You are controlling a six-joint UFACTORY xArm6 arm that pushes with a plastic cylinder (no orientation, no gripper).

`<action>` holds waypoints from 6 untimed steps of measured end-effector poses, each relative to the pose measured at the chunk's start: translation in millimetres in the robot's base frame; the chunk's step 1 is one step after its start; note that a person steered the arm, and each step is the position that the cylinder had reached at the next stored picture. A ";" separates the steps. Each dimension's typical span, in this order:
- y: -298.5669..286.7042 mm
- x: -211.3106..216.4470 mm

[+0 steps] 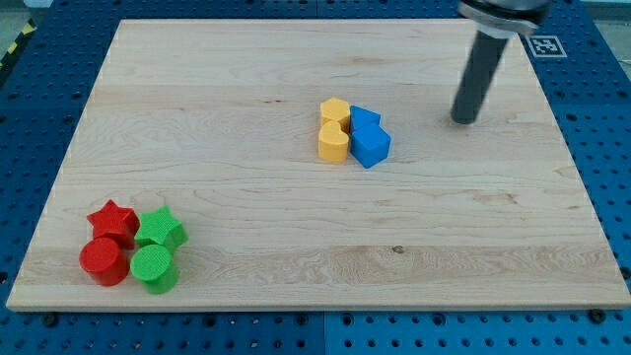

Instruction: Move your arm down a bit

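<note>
My tip [463, 120] rests on the wooden board [246, 79] at the view's upper right, about 90 px right of the central blocks and touching none. Near the centre a yellow hexagon block [335, 110] sits above a yellow rounded block [334, 142]. Right beside them lie two blue blocks, one [364, 120] above the other [371, 145]. At the view's lower left a red star [112, 221], a red cylinder [104, 261], a green star [161, 230] and a green cylinder [154, 267] are clustered together.
The board lies on a blue perforated table [611, 118]. A black-and-white marker tag [547, 43] sits off the board at the top right. The rod's light grey mount [503, 12] hangs over the board's top right edge.
</note>
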State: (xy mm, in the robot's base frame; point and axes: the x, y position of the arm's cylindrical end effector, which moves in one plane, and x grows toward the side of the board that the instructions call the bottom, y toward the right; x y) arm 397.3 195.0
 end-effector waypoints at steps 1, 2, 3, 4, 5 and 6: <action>16.8 44.6; 18.0 60.6; 18.0 60.6; 18.0 63.4; 19.5 81.3; 25.1 116.5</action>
